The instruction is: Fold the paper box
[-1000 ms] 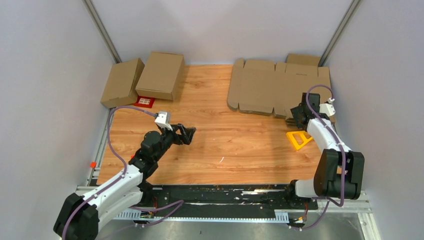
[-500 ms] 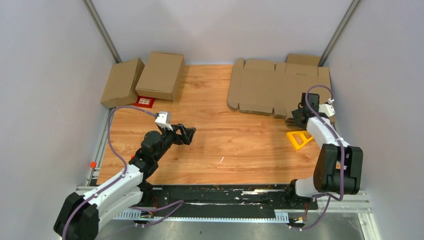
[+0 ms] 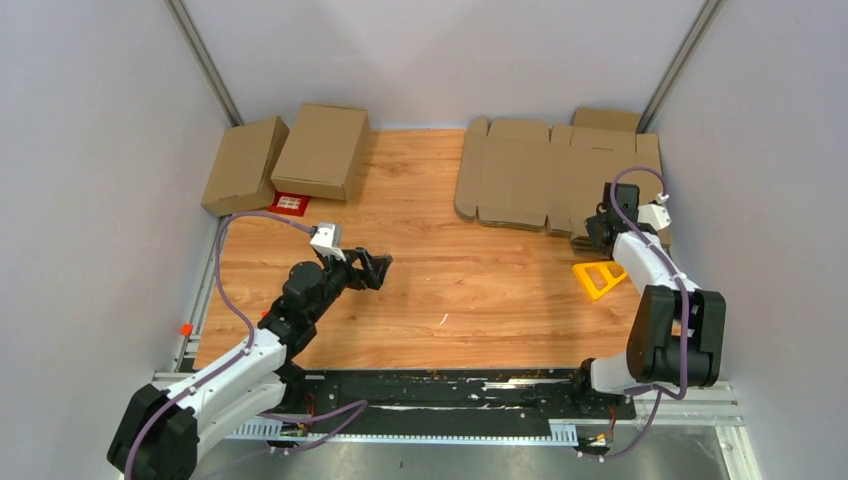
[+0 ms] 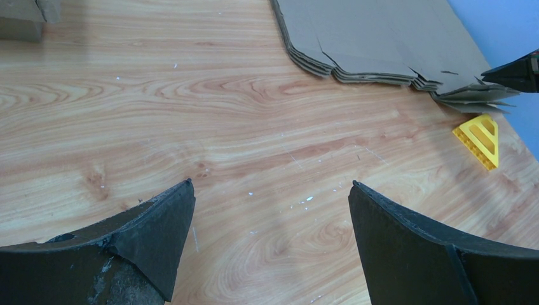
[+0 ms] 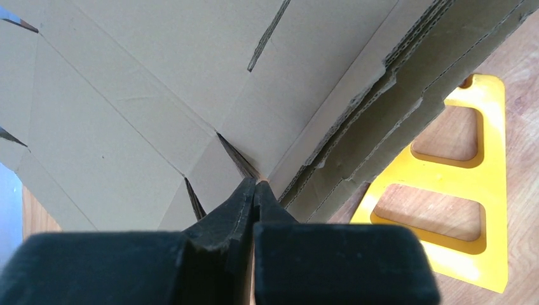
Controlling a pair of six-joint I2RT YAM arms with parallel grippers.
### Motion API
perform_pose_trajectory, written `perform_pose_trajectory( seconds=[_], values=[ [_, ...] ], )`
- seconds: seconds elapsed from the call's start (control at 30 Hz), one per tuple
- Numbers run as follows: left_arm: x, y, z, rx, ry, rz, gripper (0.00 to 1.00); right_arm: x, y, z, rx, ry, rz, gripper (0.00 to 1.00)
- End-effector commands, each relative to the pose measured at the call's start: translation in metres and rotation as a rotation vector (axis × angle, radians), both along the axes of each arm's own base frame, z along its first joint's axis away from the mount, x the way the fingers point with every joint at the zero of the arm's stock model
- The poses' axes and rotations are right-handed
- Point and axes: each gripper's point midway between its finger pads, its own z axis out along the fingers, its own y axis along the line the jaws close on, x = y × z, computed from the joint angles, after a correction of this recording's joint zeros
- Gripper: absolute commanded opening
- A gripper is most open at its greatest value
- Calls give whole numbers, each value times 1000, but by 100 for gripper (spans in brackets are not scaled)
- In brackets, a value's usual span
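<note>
Right gripper (image 5: 254, 184): clenched, fingers pressed flat together, tips at the near flap corner of the paper box; no telling whether any card is nipped between them.
Paper box (image 5: 127, 95): flat and unfolded, lying as the top sheet at the far right of the table (image 3: 480, 300), near corner raised a little off the sheets beneath.
Cardboard stack (image 5: 394, 108): under the paper box, layers fanned apart at the near edge.
Yellow triangle (image 3: 598, 278): on the wood just beside the stack's near corner, below the right gripper.
Left gripper (image 4: 270, 190): released, fingers spread wide, hovering over bare wood left of centre, well apart from the stack.
Change in right arm: wrist nudged slightly toward the stack compared with a second ago, elbow drawn in a touch.
Change in left arm: none, same pose as before.
Change in cardboard: none visible from above.
Folded boxes (image 3: 320, 150): two, at the far left corner, unmoved.
Red card (image 3: 290, 204): just in front of them, unmoved.
</note>
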Motion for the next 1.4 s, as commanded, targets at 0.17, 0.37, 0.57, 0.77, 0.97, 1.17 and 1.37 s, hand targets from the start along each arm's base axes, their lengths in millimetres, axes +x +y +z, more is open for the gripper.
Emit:
perform_pose_trajectory(
  seconds=[0.17, 0.37, 0.57, 0.77, 0.97, 1.17, 1.37],
  values=[
    [8, -1, 31, -16, -78, 12, 98, 10, -7, 16, -16, -15, -14, 9],
    [7, -1, 31, -20, -78, 9, 97, 0, -14, 30, -64, -35, -34, 33],
    [7, -2, 31, -21, -77, 4, 98, -11, -23, 28, -76, -77, -83, 36],
    [7, -2, 30, -21, -76, 3, 98, -8, -23, 16, -55, -33, -79, 34],
    [7, -3, 30, -22, -73, -1, 98, -3, -24, 10, -42, -29, -78, 33],
    [7, -3, 30, -20, -74, 3, 98, 1, -29, 11, -50, -43, -91, 26],
    [7, -3, 29, -18, -71, 2, 98, 7, -29, 12, -47, -50, -90, 24]
  ],
)
